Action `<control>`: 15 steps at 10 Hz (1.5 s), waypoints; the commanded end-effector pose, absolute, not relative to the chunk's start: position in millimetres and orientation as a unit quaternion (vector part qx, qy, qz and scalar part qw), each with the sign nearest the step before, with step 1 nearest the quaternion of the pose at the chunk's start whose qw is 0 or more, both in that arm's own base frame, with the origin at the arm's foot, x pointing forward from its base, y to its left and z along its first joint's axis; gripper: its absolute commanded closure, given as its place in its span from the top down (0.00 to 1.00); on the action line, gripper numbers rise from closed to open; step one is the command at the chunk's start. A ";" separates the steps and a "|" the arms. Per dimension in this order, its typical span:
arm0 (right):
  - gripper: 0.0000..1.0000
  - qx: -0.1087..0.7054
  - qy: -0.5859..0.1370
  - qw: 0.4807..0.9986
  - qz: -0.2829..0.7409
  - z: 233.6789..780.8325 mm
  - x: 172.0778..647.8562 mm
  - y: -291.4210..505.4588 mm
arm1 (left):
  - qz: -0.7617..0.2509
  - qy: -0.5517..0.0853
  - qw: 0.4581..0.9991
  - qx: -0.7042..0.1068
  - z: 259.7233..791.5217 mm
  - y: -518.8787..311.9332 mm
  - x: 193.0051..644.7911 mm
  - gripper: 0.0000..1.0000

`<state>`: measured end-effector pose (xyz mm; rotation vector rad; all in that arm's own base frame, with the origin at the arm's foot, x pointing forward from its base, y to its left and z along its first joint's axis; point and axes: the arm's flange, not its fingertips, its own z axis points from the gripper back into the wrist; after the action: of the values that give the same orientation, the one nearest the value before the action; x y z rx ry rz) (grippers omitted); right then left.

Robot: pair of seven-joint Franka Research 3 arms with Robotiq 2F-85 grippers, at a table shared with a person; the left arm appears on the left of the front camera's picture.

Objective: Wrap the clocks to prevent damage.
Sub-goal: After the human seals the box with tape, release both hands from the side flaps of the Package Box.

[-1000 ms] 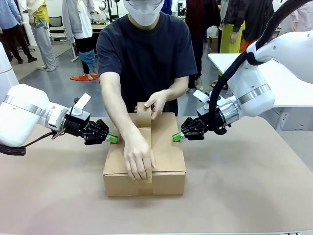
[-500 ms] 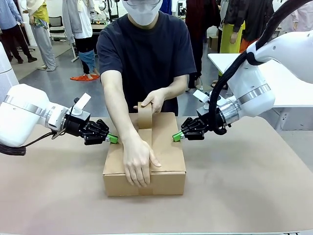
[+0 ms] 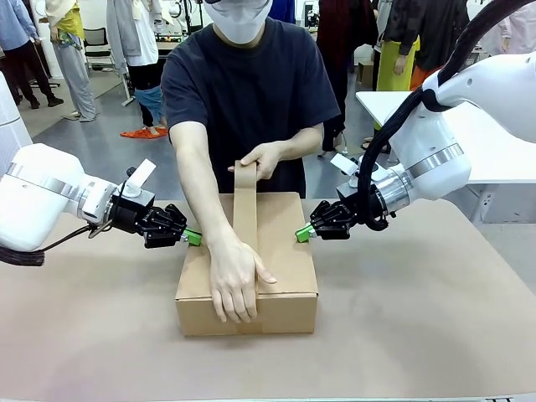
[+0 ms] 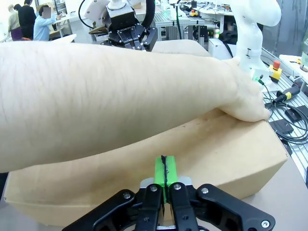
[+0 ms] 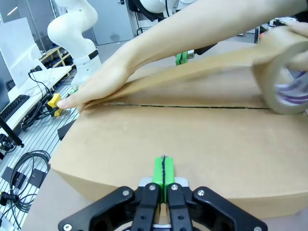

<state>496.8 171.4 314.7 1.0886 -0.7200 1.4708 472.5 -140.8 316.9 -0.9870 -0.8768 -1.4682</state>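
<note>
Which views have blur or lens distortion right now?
Front view: sharp, even indoor light, soft shadow under the box. Left wrist view: wide-angle stretch, the forearm looms large and soft. Right wrist view: the tape roll is blurred.

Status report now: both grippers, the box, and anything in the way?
Left gripper and right gripper shut, pressing the cardboard box top near its side edges. Person's hand pins tape along the top seam. Forearm crosses the box.

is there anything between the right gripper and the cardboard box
Nothing visible. The right gripper, jaws shut, sits on top of the box near its side, with no object between them. The person's hand and the strip of tape are over the top middle, away from that side.
</note>
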 end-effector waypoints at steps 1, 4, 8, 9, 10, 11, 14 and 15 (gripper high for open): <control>0.01 0.459 -0.307 0.557 0.620 311.2 496.0 171.6 | -0.622 -0.370 0.550 -0.417 315.9 -143.2 472.5 0.00; 0.01 0.459 -0.307 0.557 0.620 311.2 496.0 171.6 | -0.622 -0.370 0.550 -0.417 315.9 -143.2 472.5 0.00; 0.01 0.459 -0.307 0.557 0.620 311.2 496.0 171.6 | -0.622 -0.370 0.550 -0.417 315.9 -143.2 472.5 0.00; 0.01 0.459 -0.307 0.557 0.620 311.2 496.0 171.6 | -0.622 -0.370 0.550 -0.417 315.9 -143.2 472.5 0.00; 0.01 0.459 -0.307 0.557 0.620 311.2 496.0 171.6 | -0.622 -0.370 0.550 -0.417 315.9 -143.2 472.5 0.00; 0.01 0.459 -0.307 0.557 0.620 311.2 496.0 171.6 | -0.622 -0.370 0.550 -0.417 315.9 -143.2 472.5 0.00; 0.01 0.459 -0.307 0.557 0.620 311.2 496.0 171.6 | -0.622 -0.370 0.550 -0.417 315.9 -143.2 472.5 0.00; 0.01 0.459 -0.307 0.557 0.620 311.2 496.0 171.6 | -0.622 -0.370 0.550 -0.417 315.9 -143.2 472.5 0.00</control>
<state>496.8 171.4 314.7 1.0886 -0.7199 1.4707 472.5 -140.8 316.8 -0.9871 -0.8766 -1.4681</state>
